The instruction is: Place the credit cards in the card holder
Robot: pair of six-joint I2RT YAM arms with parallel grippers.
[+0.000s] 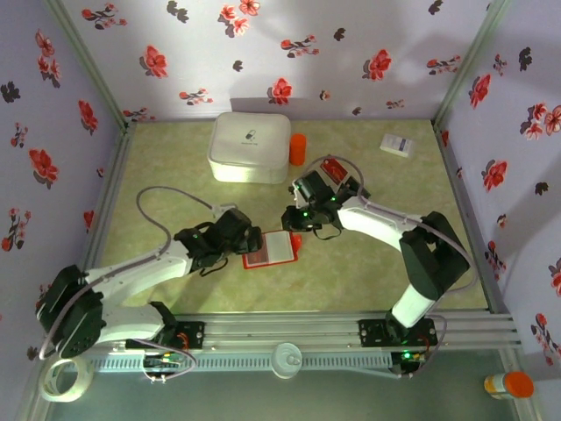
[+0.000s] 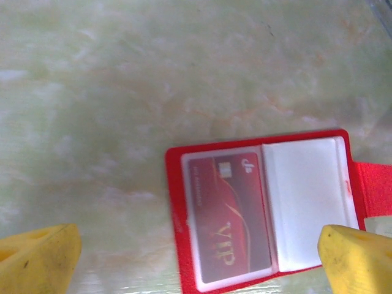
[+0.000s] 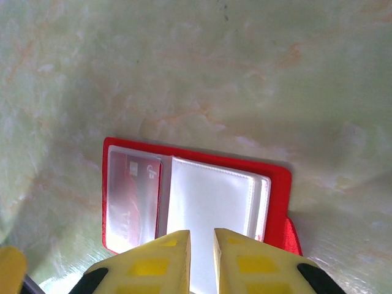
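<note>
Lying open on the desk (image 1: 166, 189), just in from the middle of its near edge, one card holder (image 1: 273, 250) is showing two clear sleeves. One red card (image 2: 226, 214) is sitting in one sleeve. A second red card (image 1: 336, 168) is lying farther back beside the right arm. The left claw (image 1: 250, 239) is hovering wide at the holder's left edge. The right claw (image 3: 202, 236) is hanging over the blank sleeve, narrowed almost closed. One white rounded box (image 1: 249, 146) and one orange cylinder (image 1: 298, 149) are standing by the far edge, and one small white box (image 1: 396, 146) is near the far right corner. Bare desk is stretching along the left.
</note>
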